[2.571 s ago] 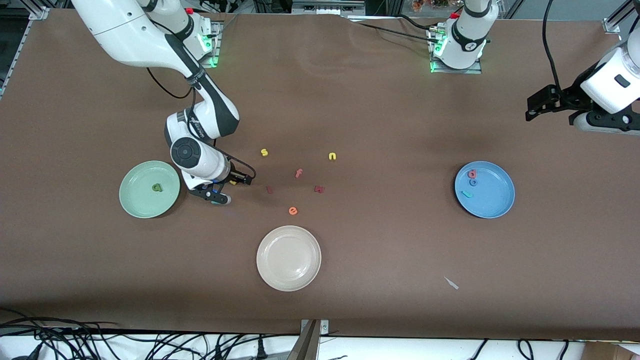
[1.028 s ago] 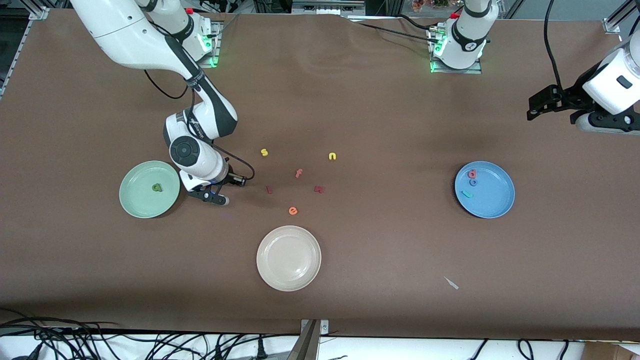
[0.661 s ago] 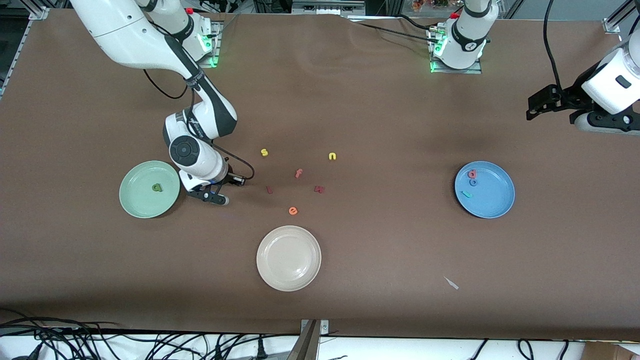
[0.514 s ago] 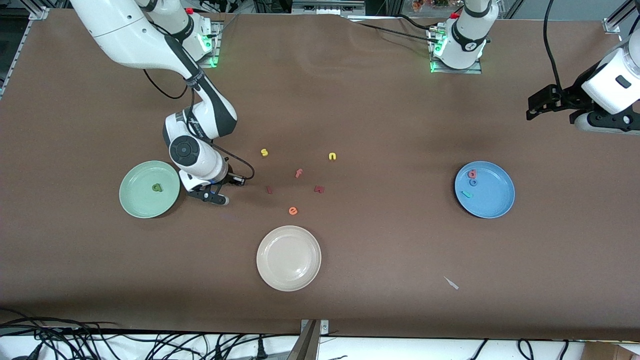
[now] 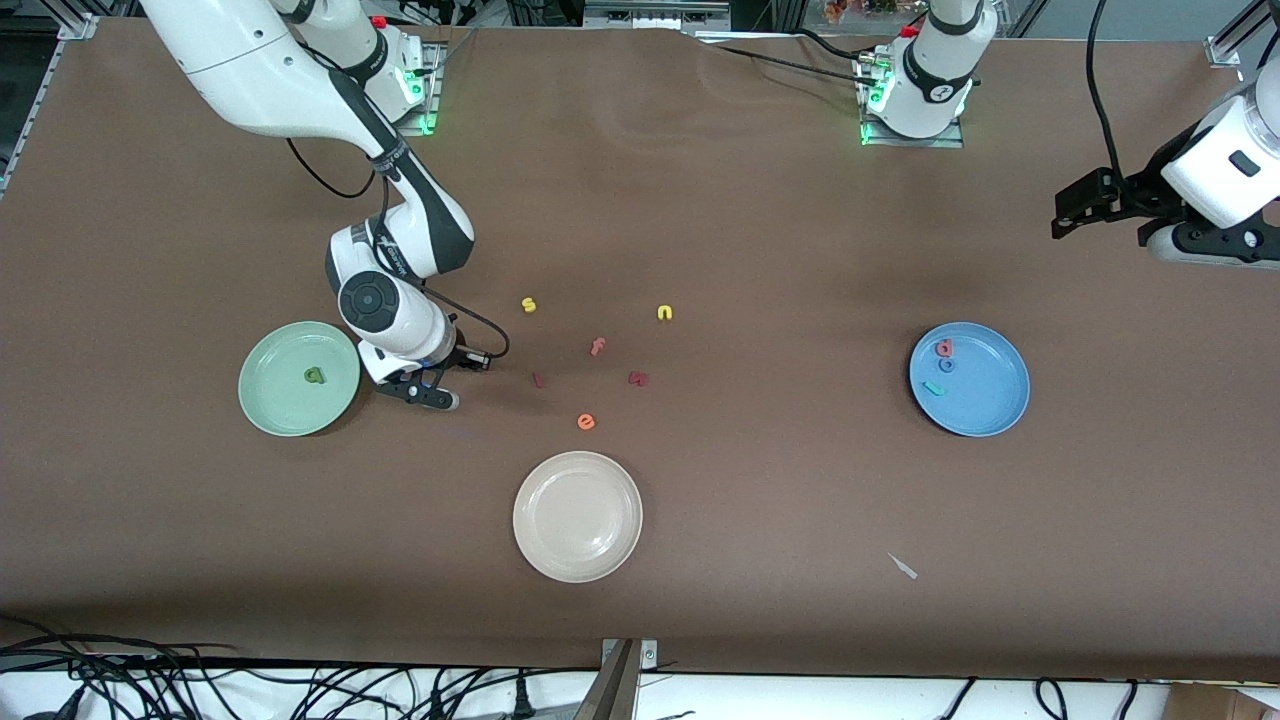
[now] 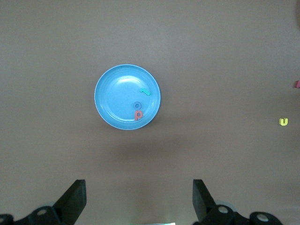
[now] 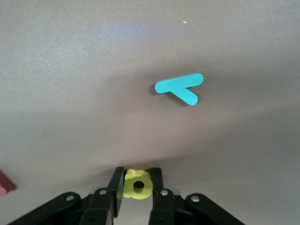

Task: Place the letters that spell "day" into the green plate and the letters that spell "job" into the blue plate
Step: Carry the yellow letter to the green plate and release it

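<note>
right gripper (image 7: 137, 187) fingers clamped on yellow a (image 7: 137, 183), low over bench (image 5: 700, 200) beside green plate (image 5: 270, 400) | left gripper (image 6: 138, 201) waits, fingers spread, above blue plate (image 6: 112, 98)

Both arms (image 5: 300, 70) are glossy white with dark grey joint bands, thin black cables, green-lit bases and black grippers.

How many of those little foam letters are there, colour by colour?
Yellow: 3 (s, n, a)
Teal: 2 (y, j)
Green: 1 (d)
Blue: 1 (o)
Red or orange: 5 (f, e, b, dark red piece, second dark red piece)
Total: 12
</note>
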